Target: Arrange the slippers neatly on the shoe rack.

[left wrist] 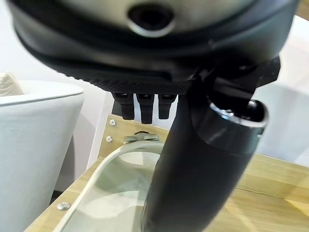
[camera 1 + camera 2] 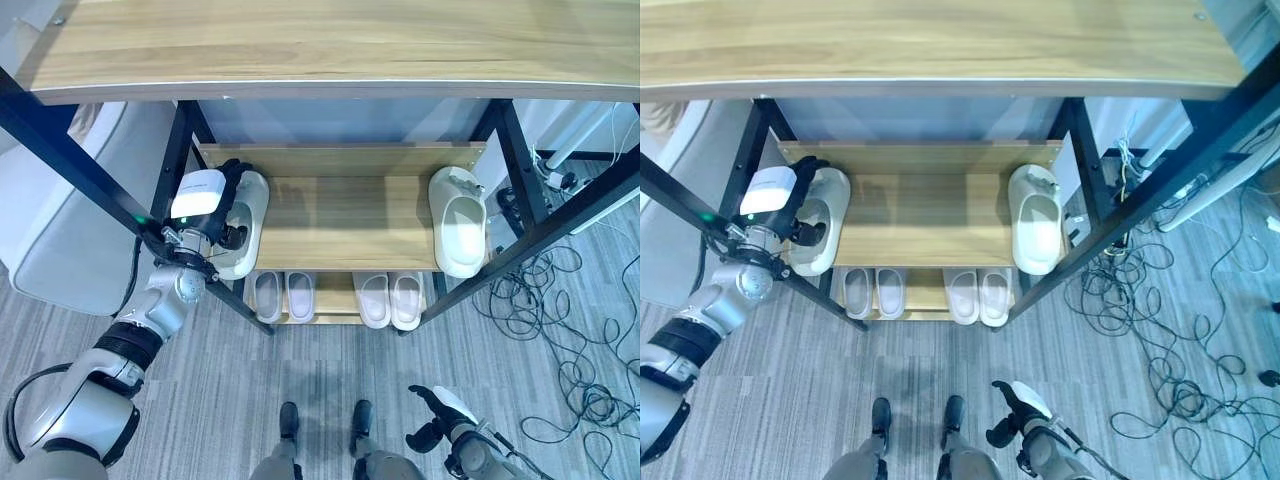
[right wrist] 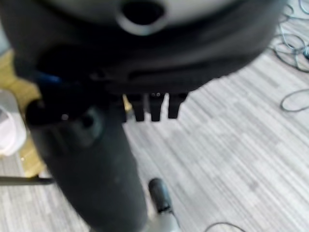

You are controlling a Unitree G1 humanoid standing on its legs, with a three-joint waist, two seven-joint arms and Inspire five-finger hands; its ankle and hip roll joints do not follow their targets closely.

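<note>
Your left hand (image 2: 222, 200) reached for the left slipper (image 2: 243, 222), thumb inside, to straighten it on the rack's middle shelf (image 2: 345, 220).

Left hand (image 2: 215, 205) reaches forward, fingers open; right hand (image 2: 440, 415) hangs low, relaxed

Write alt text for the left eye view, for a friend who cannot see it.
Seen from above, the robot's left hand reaches for a pale slipper at the left end of a wooden shoe rack's middle shelf; its mate lies at the right end. Two pairs of white slippers line the shelf below, and the right hand hangs low over grey floor.
</note>
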